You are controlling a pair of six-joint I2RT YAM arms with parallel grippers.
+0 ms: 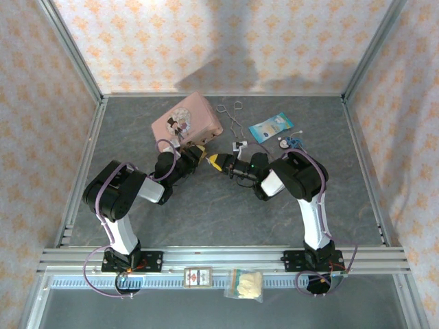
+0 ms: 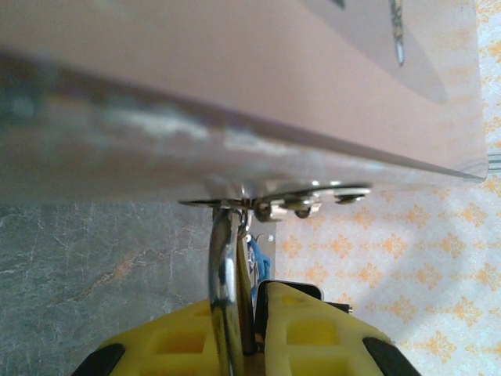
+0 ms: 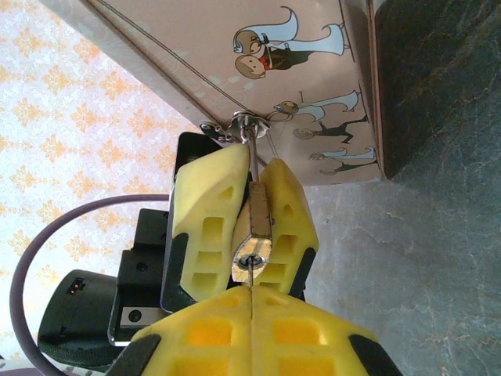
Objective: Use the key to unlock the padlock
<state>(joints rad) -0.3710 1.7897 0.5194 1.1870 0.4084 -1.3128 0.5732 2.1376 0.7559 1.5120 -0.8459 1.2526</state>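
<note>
Pink picture tin (image 1: 186, 122) lay at 11 o'clock on grey table (image 1: 206, 219). Metal forceps (image 1: 232, 115) at 12, blue-white packet (image 1: 270, 127) at 1, silver disc on blue cord (image 1: 287, 143) at 2. Small box (image 1: 197, 276), clear bag (image 1: 245, 284) at 6.

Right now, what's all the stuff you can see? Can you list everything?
pink tin: one, pink with cartoon pictures, far side of the grey table
padlock: one, brass, hooked on the tin's latch
scissor-like tool: one, silver, right of the tin
packet: one, blue and white, further right
disc on a cord: one, silver on blue, beside the packet
small box: one, pale, near rail
bag: one, clear, pale lumps, near rail
left gripper: yellow fingers, shut on the padlock
right gripper: yellow fingers, shut, facing the keyhole
</note>
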